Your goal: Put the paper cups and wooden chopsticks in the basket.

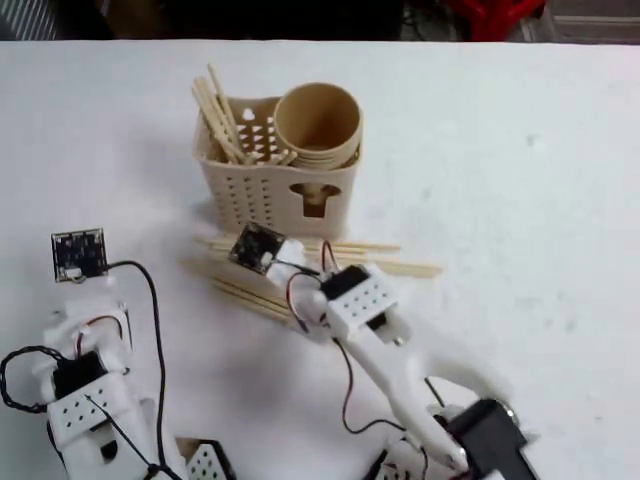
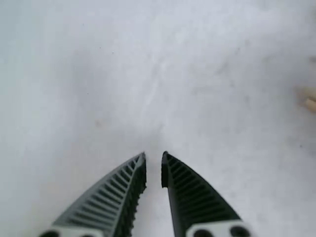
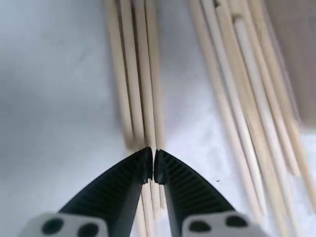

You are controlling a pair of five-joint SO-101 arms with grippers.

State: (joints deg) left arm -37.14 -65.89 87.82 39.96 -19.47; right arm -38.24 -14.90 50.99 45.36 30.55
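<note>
Right gripper (image 3: 152,165) clenched tip to tip, directly over a bunch of loose wooden chopsticks (image 3: 140,74) lying flat on the white table (image 3: 54,98); can't tell if a stick is pinched. Second bunch (image 3: 247,98) lies just beside it, against the basket (image 1: 275,195) ahead. Basket holds stacked paper cups (image 1: 318,120) plus more chopsticks (image 1: 225,115) leaning out. Left gripper (image 2: 153,163) parted a crack, grasping nothing, above bare table, well apart from the basket.

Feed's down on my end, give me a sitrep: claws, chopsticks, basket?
Left claw barely open over table. Right claw shut over loose chopsticks by basket. Cups already in. Nothing blocking.
</note>
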